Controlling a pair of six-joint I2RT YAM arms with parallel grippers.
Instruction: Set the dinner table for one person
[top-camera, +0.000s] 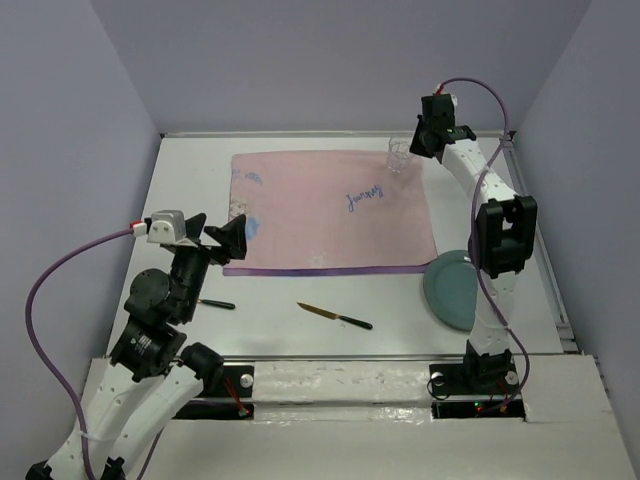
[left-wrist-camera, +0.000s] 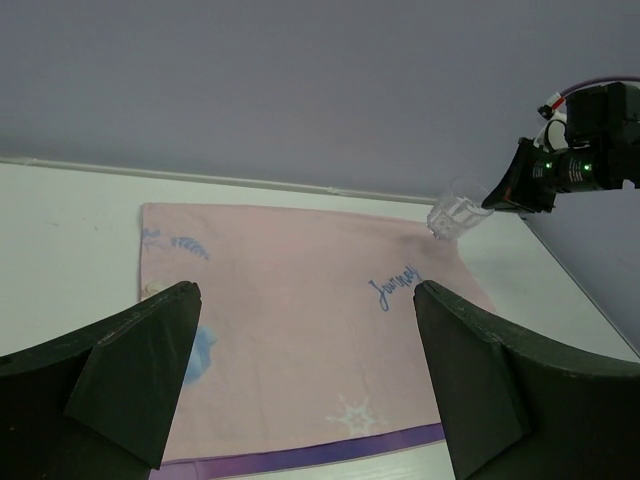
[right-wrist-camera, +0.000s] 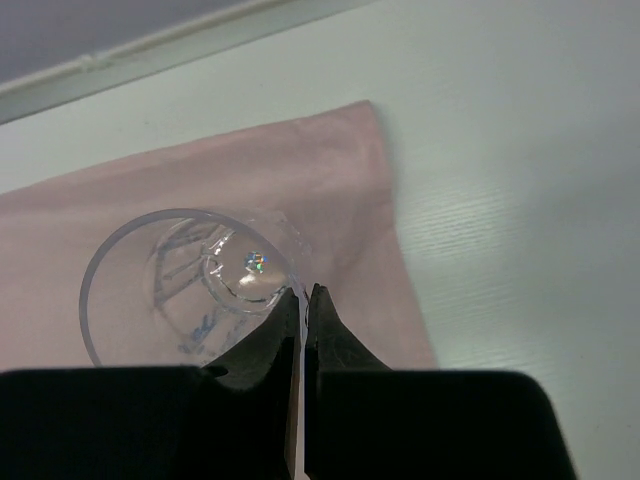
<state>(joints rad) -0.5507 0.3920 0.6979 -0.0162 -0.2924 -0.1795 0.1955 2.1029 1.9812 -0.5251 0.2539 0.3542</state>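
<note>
Overhead view of the white dinner table (top-camera: 190, 180). A pink cloth (top-camera: 320, 215) with blue script lies across the middle of the frame.

You appear to be at the drinking-glass step. The clear glass (top-camera: 398, 157) sits at the upper right corner of the cloth. The right gripper (right-wrist-camera: 303, 305) pinches its rim, with the jaws drawn almost together on the glass wall. The pictures do not settle whether the base is resting on the cloth or just above it. From the left wrist view the glass looks slightly tilted.

The left gripper (top-camera: 230, 238) hangs over the cloth's left edge, centre left of the frame, with its jaws wide and nothing between them.

The next move likely calls for seating the glass level, spreading the right jaws just enough to free the rim, and drawing away without catching it.

Containers: the glass looks empty from above. A teal plate (top-camera: 447, 292) lies off the cloth at lower right, partly behind the right arm, and the part you can see is bare.

A knife (top-camera: 335, 316) lies below the cloth on bare table. A black-handled utensil (top-camera: 217, 304) lies near the left arm, with its working end hidden.
</note>
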